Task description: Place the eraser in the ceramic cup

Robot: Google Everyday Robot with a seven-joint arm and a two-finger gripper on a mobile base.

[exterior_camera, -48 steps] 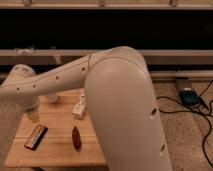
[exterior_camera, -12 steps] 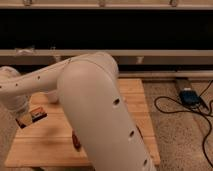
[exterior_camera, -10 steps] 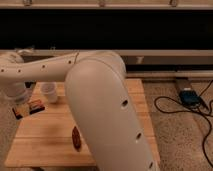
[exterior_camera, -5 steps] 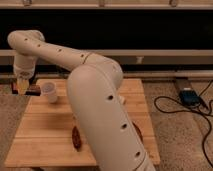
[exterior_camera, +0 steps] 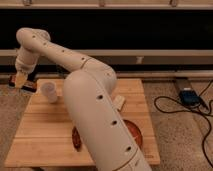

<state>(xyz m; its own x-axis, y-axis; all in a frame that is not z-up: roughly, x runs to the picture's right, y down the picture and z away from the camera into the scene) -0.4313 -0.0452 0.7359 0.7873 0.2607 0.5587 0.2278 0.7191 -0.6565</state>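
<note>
Pale wooden table [exterior_camera: 45, 125] carrying the things, with the robot's cream-white arm [exterior_camera: 95, 120] rising over its near edge and reaching back to the far left corner. The gripper [exterior_camera: 21, 81] hangs just outside that corner, fingers pointing down and closed on the eraser [exterior_camera: 24, 85]. The eraser is a dark bar with orange-tan ends, held tilted and clear of the table top, beyond its left edge. The white cup [exterior_camera: 49, 92] stands upright on the table near the far left corner, just right of the eraser and not touching it. A small white block [exterior_camera: 119, 103] lies near the middle. An orange-red bowl [exterior_camera: 135, 134] near the right front corner is partly hidden by the arm. A reddish-brown spindle [exterior_camera: 76, 139] lies by the near edge. A blue box [exterior_camera: 189, 96] with dark cables [exterior_camera: 170, 107] lies on the floor to the right.
</note>
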